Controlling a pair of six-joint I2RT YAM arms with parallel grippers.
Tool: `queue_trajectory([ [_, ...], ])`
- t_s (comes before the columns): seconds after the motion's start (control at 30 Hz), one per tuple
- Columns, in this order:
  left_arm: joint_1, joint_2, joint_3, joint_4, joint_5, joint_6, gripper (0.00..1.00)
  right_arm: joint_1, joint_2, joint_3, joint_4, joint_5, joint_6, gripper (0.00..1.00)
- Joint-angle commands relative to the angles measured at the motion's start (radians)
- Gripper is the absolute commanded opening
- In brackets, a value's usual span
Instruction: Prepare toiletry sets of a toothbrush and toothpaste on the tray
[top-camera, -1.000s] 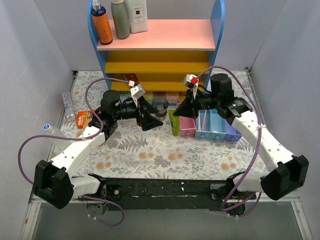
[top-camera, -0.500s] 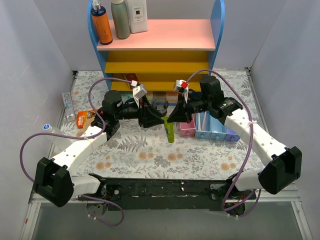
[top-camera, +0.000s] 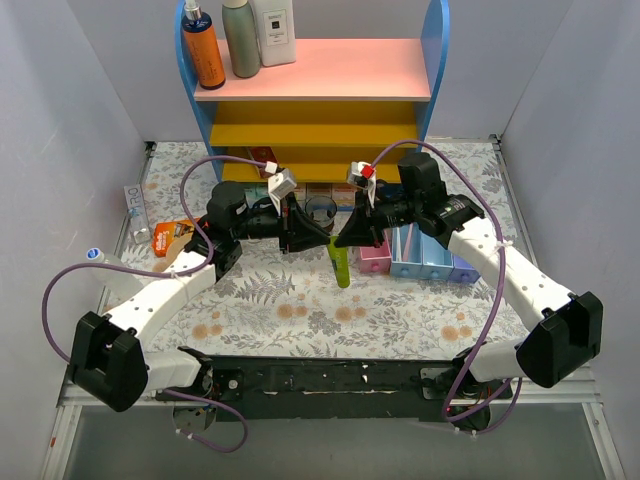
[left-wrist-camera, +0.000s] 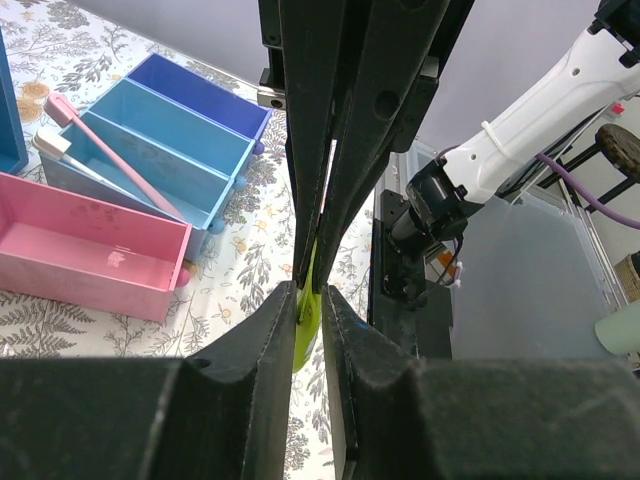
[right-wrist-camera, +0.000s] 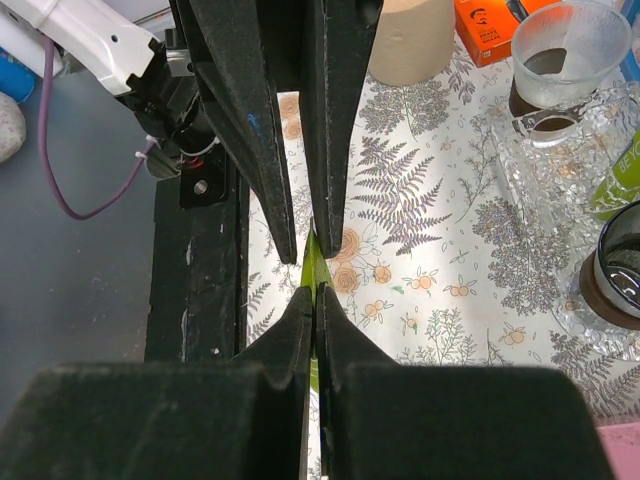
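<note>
Top external: right fingers (top-camera: 358, 230) pinch the toothpaste (top-camera: 342, 268), left fingers closing on it, near pink bin (top-camera: 372, 260) edge.

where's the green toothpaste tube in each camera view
Top external: the toothpaste tube hangs at centre, just left of the pink bin.
Left wrist: low centre, a green sliver of the tube in the left pincer.
Right wrist: centre, a green sliver in the right pincer.
Shared landmark: the fern-print table cover.
</note>
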Motion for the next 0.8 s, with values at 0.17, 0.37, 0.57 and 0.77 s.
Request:
queue_trajectory([
  [0.17,-0.022,0.011,-0.004,0.005,0.018,0.01,0.21,0.004,-0.004,0.025,0.028,-0.009,-0.01,0.01],
  [0.37,-0.032,0.014,-0.004,0.002,0.016,0.017,0.18,0.004,-0.009,0.02,0.031,-0.01,-0.008,0.01],
  [0.57,-0.045,0.017,-0.004,-0.012,0.009,0.036,0.0,0.002,-0.015,0.019,0.035,-0.004,-0.01,0.01],
  [0.77,-0.057,-0.005,-0.018,-0.013,-0.001,0.068,0.0,0.004,-0.019,0.013,0.041,0.011,-0.007,0.01],
])
